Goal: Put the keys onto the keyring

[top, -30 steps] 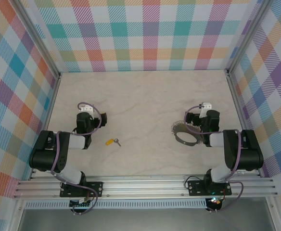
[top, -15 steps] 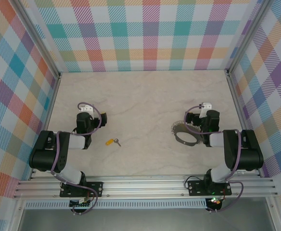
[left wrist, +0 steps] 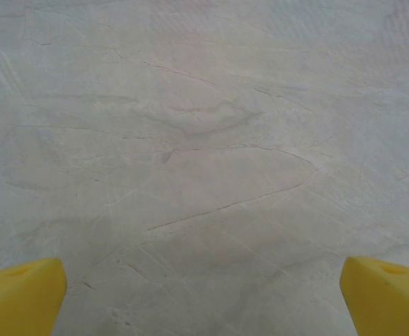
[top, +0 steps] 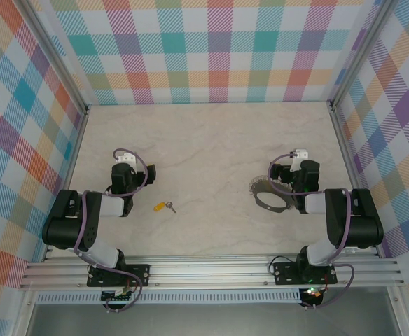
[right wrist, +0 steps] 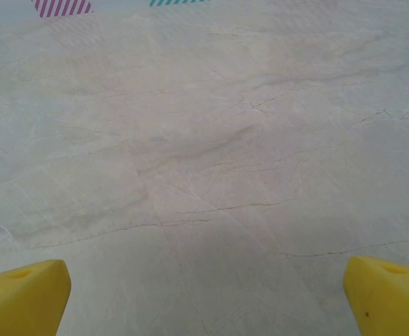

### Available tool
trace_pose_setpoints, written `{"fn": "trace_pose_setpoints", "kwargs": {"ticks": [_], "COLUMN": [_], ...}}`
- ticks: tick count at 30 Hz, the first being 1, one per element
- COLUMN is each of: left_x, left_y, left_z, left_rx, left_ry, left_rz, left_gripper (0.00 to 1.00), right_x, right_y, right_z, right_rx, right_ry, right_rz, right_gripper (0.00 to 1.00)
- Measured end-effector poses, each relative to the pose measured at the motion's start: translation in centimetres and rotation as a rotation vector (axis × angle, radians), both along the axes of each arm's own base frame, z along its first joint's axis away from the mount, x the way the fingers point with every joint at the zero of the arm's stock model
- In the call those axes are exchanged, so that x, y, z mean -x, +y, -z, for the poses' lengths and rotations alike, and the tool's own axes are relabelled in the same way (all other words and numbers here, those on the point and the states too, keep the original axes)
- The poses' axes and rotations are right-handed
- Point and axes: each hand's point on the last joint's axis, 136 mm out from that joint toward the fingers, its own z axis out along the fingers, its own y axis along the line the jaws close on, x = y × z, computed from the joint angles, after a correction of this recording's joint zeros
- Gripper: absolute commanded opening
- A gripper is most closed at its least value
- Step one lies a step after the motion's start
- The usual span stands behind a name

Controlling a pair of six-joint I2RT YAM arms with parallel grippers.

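Both wide open and empty, left claw (left wrist: 204, 297) and right claw (right wrist: 204, 297) hover over the pale marbled desk (top: 211, 140) — small yellow-headed, grey-bladed key (top: 165, 206) left of centre, broad flat grey keyring (top: 269, 197) well apart at right — advise pinching the key's head, blade left free for threading.

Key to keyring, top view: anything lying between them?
Nothing. In the top view, the stretch of table between the key and the keyring is bare.

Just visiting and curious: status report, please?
Left gripper open, empty; right gripper open, empty. Key loose on table. Keyring apart from it, beside right arm. Nothing between.
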Motion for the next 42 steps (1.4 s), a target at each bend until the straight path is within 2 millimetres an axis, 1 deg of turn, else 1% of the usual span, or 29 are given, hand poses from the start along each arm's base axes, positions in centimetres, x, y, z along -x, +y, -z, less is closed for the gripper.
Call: {"fn": "trace_pose_setpoints", "kwargs": {"ticks": [3,5,10,13,14,17,21,24,26,28,30,33,35,38,42], "left_x": [0.0,-0.2,-0.2,0.1,0.1,0.1,-0.6,-1.4,-1.3,-0.8,0.3,2.5,4.0,5.9,7.8], "left_y": [-0.2,-0.2,-0.1,0.1,0.1,0.3,0.5,0.6,0.3,-0.2,-1.1,-3.1,-4.8,-6.8,-8.8], "left_z": [0.2,0.0,-2.5,-3.7,-4.0,-5.0,-7.3,-9.5,-10.8,-11.6,-11.9,-11.9,-12.1,-12.3,-12.4], "left_rx": [0.000,0.000,0.001,0.004,0.004,0.019,0.060,0.114,0.171,0.227,0.287,0.362,0.409,0.456,0.484], "left_ry": [0.016,0.030,-0.002,-0.012,-0.010,-0.001,0.035,0.059,0.083,0.112,0.151,0.211,0.240,0.268,0.302], "left_rz": [0.011,0.013,0.007,-0.005,-0.009,-0.027,-0.072,-0.117,-0.145,-0.165,-0.172,-0.156,-0.127,-0.083,-0.031], "left_gripper": [1.00,1.00,1.00,1.00,1.00,1.00,1.00,1.00,1.00,1.00,1.00,1.00,0.99,0.99,0.99], "right_x": [0.1,0.0,-2.3,-2.9,-2.8,-1.5,0.2,1.4,2.3,3.2,4.3,6.6,8.1,10.0,11.7], "right_y": [-0.1,-0.2,-1.0,-1.9,-2.1,-2.9,-3.1,-2.0,-1.0,0.0,1.0,2.8,4.2,5.9,8.1], "right_z": [0.0,-0.7,-3.5,-4.4,-4.4,-4.1,-5.3,-6.5,-7.1,-7.4,-7.3,-6.0,-4.7,-3.0,-1.2], "right_rx": [0.001,0.002,-0.017,-0.049,-0.058,-0.078,-0.116,-0.172,-0.225,-0.278,-0.330,-0.401,-0.436,-0.467,-0.470], "right_ry": [0.012,0.022,0.055,0.097,0.110,0.158,0.178,0.187,0.204,0.220,0.244,0.312,0.374,0.452,0.541], "right_rz": [0.005,0.014,0.073,0.147,0.168,0.234,0.265,0.227,0.191,0.157,0.124,0.081,0.059,0.032,-0.003], "right_gripper": [1.00,1.00,1.00,1.00,1.00,1.00,1.00,0.94,0.91,0.88,0.87,0.84,0.83,0.82,0.81]}}
